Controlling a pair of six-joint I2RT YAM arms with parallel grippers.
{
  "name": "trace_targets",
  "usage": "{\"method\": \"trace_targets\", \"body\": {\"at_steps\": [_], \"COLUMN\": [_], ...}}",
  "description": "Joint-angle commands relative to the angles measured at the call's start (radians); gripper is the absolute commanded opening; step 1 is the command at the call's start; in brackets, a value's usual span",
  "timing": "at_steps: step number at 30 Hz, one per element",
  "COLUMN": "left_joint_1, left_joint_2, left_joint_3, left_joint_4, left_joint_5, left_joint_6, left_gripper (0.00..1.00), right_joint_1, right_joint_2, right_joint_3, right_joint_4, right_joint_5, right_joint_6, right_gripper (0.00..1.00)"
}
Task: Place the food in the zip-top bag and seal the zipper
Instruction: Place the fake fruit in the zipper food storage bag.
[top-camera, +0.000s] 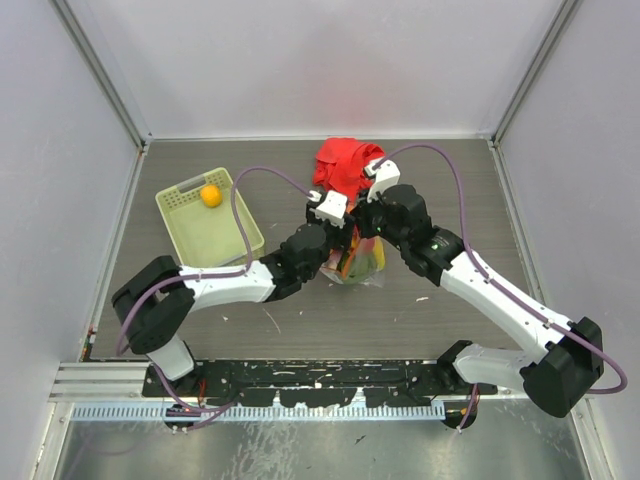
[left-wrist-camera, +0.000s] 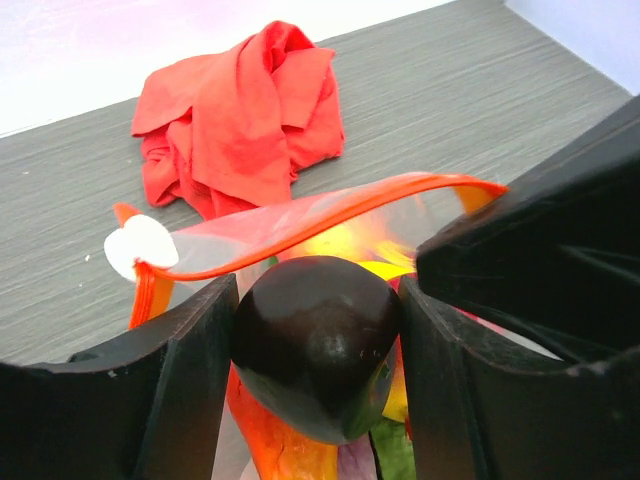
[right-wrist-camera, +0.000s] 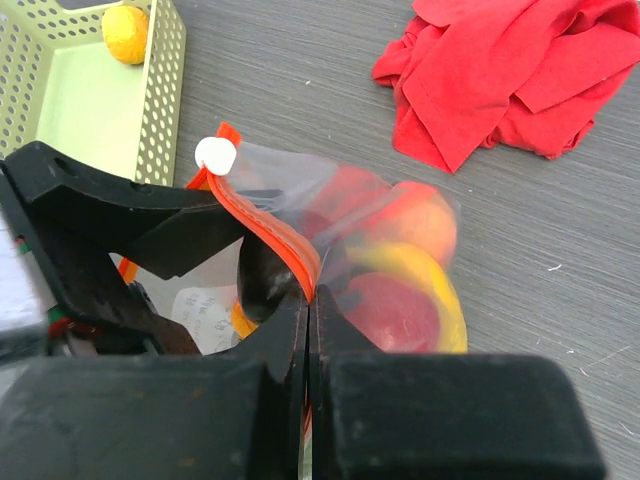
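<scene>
Left pincer (left-wrist-camera: 318, 300) releasing one purple piece (left-wrist-camera: 315, 350)

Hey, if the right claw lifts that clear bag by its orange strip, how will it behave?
Likely floppy: the zip-top bag film crumples around the food. Probably bottom-heavy, swinging under the right claw. The thin zipper might slip out.

White arms (top-camera: 225, 283), black joints (top-camera: 300, 255) and claws (left-wrist-camera: 318, 300), purple cables (top-camera: 240, 215).
</scene>
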Motion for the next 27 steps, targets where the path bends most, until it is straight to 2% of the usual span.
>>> {"method": "trace_targets", "body": {"at_steps": [1, 6, 10, 18, 22, 27], "left_joint_1": [-0.002, -0.005, -0.009, -0.011, -0.011, -0.01], "left_joint_2": [0.035, 0.022, -0.021, -0.112, -0.167, -0.237], "left_joint_3": [0.059, 0.051, 0.04, 0.032, 0.043, 0.091], "left_joint_4": [0.164, 0.166, 0.116, -0.015, -0.133, -0.379], "left_joint_5": [-0.089, -0.085, -0.071, -0.043, -0.036, -0.025], "left_joint_6": [0.053, 0.045, 0.022, -0.05, -0.103, -0.201], "left_gripper": [0.61, 0.73, 0.79, 0.82, 0.83, 0.85], "right_joint_1": [0.001, 0.001, 0.0, 0.001, 0.001, 0.0], "right_joint_2": [-0.032, -0.037, -0.035, -0.035, -0.034, -0.029], "right_joint_3": [0.03, 0.027, 0.026, 0.026, 0.026, 0.025], "right_joint_4": [0.06, 0.058, 0.06, 0.062, 0.062, 0.064], "right_joint_5": [-0.017, -0.01, -0.009, -0.008, -0.007, -0.005], "right_joint_6": [0.006, 0.005, 0.005, 0.005, 0.004, 0.002], "right_gripper": [0.01, 0.01, 0.01, 0.0, 0.0, 0.0]}}
